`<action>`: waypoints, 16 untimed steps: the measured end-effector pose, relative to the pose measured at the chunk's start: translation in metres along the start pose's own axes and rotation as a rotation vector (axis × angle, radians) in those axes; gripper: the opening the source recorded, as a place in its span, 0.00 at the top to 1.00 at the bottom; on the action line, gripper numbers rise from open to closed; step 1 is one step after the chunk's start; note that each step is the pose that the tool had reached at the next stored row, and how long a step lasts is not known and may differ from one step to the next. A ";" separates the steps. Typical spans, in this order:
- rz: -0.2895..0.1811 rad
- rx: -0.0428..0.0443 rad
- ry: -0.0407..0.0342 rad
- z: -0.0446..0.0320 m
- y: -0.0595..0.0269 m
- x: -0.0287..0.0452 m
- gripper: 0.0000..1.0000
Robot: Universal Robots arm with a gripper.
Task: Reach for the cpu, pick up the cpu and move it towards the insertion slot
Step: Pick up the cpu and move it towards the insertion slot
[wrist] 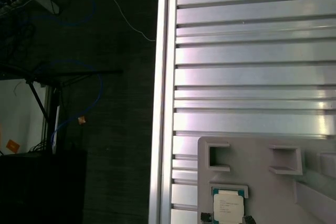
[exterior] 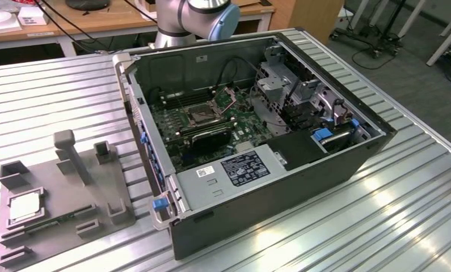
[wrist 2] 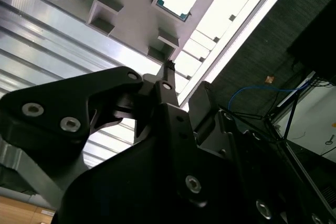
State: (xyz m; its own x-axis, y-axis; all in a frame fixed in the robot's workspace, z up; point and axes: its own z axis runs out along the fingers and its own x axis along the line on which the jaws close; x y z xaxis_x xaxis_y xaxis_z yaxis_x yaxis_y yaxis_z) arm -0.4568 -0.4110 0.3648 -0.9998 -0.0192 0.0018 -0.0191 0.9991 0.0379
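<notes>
One cpu, lying flat with its silver face up in a recess of one grey tray on the slatted surface. Square, so without a long axis; edges parallel to the recess walls. One insertion slot inside one open computer case, well apart. One gripper, spread and empty, tips flanking the cpu in the first wrist view.

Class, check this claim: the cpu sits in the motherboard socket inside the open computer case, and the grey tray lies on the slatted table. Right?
No. The exterior view shows the cpu in a recess of the grey tray, not in the insertion slot. The tray does lie on the slatted table.
</notes>
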 end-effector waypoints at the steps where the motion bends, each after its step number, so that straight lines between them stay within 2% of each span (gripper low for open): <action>1: 0.000 0.0001 0.0000 0.0000 0.0000 0.0000 0.65; 2: 0.000 0.0001 0.0001 0.0000 0.0000 0.0000 0.58; 16: 0.000 0.0000 0.0002 0.0033 -0.0001 0.0000 0.58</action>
State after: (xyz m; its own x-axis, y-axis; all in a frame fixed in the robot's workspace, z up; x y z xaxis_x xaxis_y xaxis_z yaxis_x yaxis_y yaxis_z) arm -0.4568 -0.4110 0.3615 -0.9998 -0.0191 0.0020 -0.0191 0.9991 0.0379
